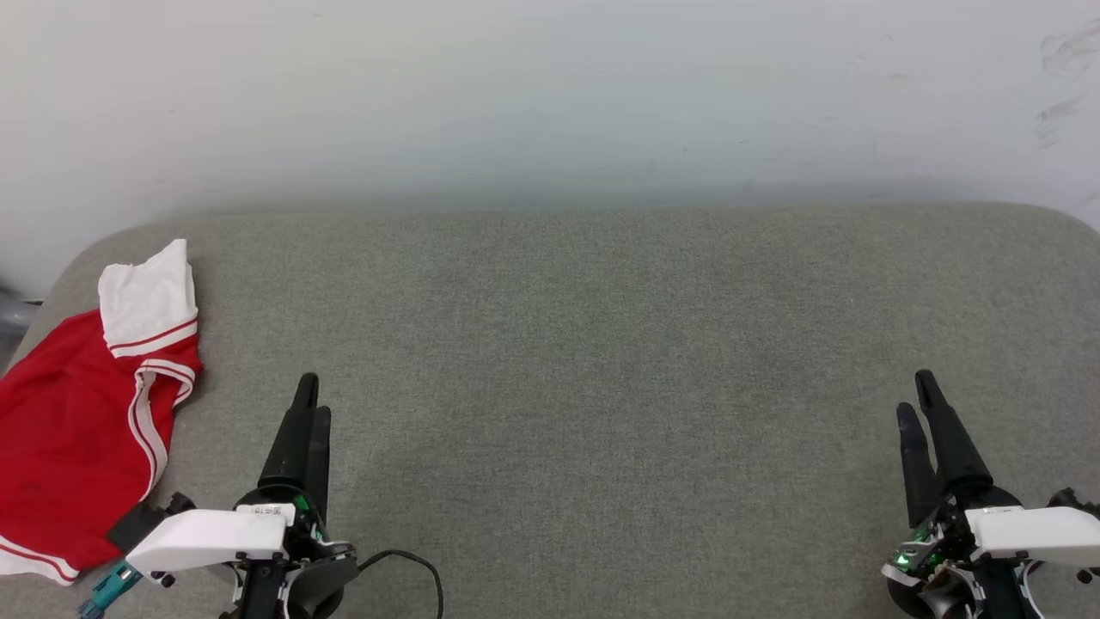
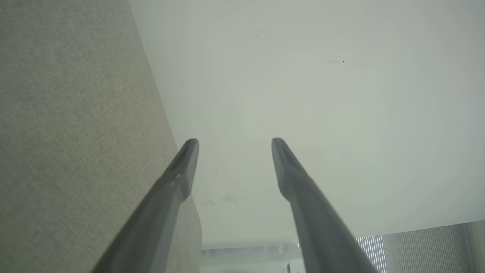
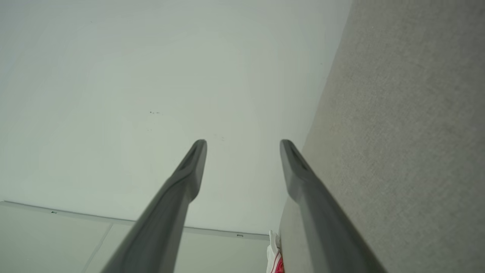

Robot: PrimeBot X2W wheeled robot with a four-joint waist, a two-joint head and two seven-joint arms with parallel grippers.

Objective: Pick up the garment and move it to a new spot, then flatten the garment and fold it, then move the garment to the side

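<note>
Against a pale, lightly scuffed wall (image 1: 550, 103) stands a table (image 1: 601, 344) covered in grey woven fabric, its corners rounded. At its left edge, towards the far corner, lies the garment (image 1: 69, 430): bunched, red body, one white sleeve uppermost (red-and-white stripe trim at the seams). Left gripper (image 1: 314, 395) and right gripper (image 1: 914, 392) are near the front edge, fingers parted, both empty.

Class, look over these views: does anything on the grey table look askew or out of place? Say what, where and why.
The garment lies bunched at the far left edge of the table, with one white sleeve sticking out askew, neither flat nor neatly folded. Nothing else stands out.
</note>
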